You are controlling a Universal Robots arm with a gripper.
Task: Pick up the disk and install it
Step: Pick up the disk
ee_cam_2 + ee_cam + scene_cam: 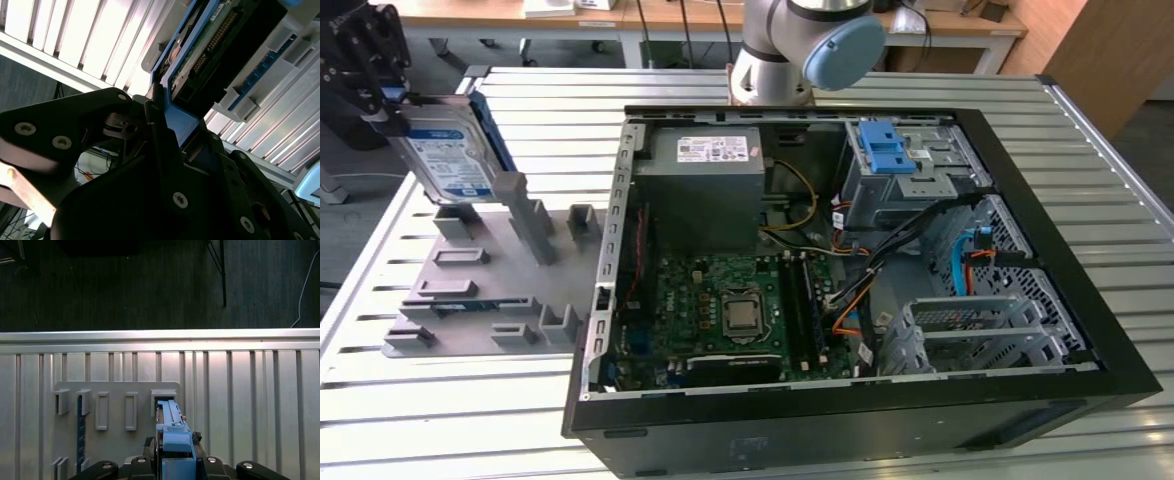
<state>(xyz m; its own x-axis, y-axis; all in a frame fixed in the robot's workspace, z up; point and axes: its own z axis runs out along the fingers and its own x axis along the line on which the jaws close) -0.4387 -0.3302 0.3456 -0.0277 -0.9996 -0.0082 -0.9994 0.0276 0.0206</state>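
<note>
The disk (447, 155) hangs upright in the upper left of the exterior view, clamped at its top end by the gripper (380, 100). In the second wrist view we see the black fingers (160, 150) closed against the blue carrier frame (182, 125), with no gap between pad and plastic. The labelled face of the drive turns toward the exterior camera.

Just below the disk lies the grey holder plate (467, 290) with its row of upright slots. In the first wrist view the drive's edge lines up over one slot (162, 399). We cannot tell whether the lower edge is clear of that slot or sits in it.

We judge the step in hand to be the lift out of the holder. Done well, it means a straight pull along the slot with the drive kept plumb, so the frame does not bind on the slot walls. It also calls for a firm hold on the plastic rails, since the metal body is heavy for such a narrow grip.

Well apart, across the slatted metal table (454, 420), the open computer case (854, 440) fills the centre and right. Its drive cage (921, 185), topped by a bare blue bracket (887, 150), sits at the upper right.
</note>
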